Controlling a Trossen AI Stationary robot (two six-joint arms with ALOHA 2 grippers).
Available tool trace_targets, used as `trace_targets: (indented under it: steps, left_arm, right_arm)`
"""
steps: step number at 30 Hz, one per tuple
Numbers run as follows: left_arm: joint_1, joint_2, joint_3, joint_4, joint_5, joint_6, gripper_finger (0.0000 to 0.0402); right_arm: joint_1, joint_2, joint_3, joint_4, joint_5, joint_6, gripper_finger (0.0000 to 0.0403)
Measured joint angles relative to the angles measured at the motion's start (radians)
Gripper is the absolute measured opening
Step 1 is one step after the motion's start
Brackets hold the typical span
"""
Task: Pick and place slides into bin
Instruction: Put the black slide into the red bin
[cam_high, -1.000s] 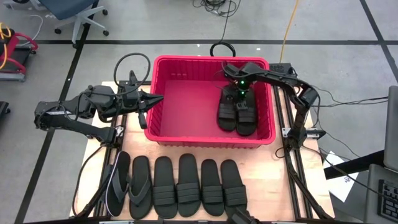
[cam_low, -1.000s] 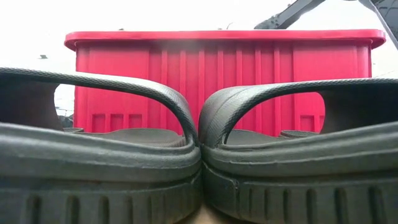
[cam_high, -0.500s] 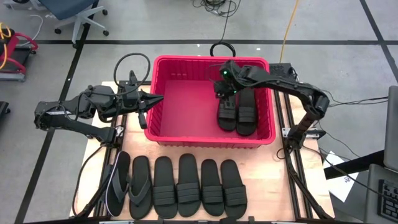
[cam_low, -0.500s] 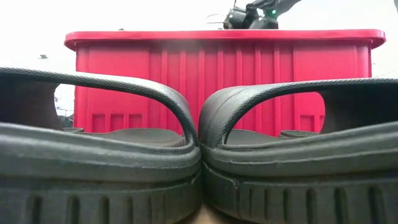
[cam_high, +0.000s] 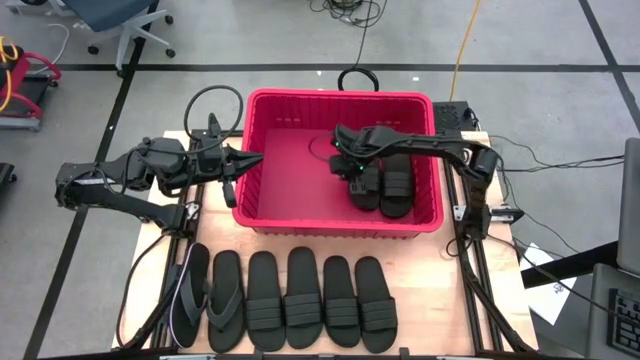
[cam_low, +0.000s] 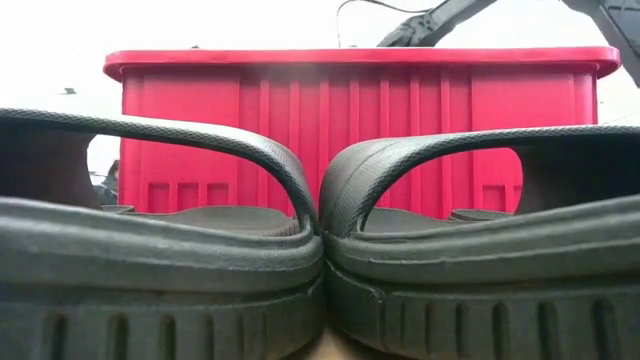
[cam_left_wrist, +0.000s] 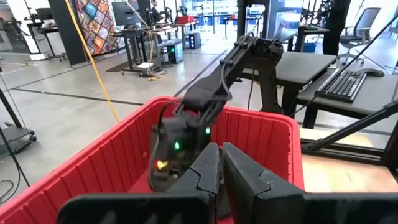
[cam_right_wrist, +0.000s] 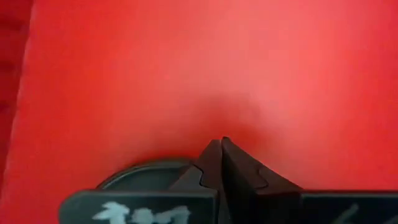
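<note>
Two black slides (cam_high: 381, 185) lie side by side on the floor of the red bin (cam_high: 300, 96), against its right wall. My right gripper (cam_high: 347, 172) is inside the bin just left of them, shut and empty, its fingertips (cam_right_wrist: 222, 149) pointing down over the bare red floor (cam_right_wrist: 249, 62). A slide's edge (cam_right_wrist: 143, 171) shows beside them. My left gripper (cam_high: 255, 158) waits shut at the bin's left wall, pointing across the bin (cam_left_wrist: 106, 162). Several more slides (cam_high: 285, 300) lie in a row, soles down, along the table's near edge.
In the low view two of the row's slides (cam_low: 320, 230) fill the foreground in front of the bin's wall (cam_low: 360, 100). The left and middle of the bin's floor are bare. Cables (cam_high: 215, 100) loop at the far left of the table.
My right gripper has left the place above the two slides in the bin and has swung toward the table's left and near side, ending low over the bare floor beside them. The two slides lie where they were.
</note>
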Motion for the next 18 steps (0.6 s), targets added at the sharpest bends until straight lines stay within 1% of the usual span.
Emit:
trace_targets:
  steps: [5,9,18]
  left_arm:
    - [0.0,0.0,0.0,0.0,0.0,-0.003,0.0024]
    - [0.0,0.0,0.0,-0.001,0.0,0.001,0.0024]
    - [0.0,0.0,0.0,-0.004,0.0,0.002,0.0024]
  right_arm:
    - [0.021,0.032,0.001,-0.135,0.005,-0.095,0.0]
    - [0.023,0.045,0.003,-0.168,0.055,-0.084,0.0]
    - [0.012,0.017,0.0,-0.237,0.069,-0.075,0.0]
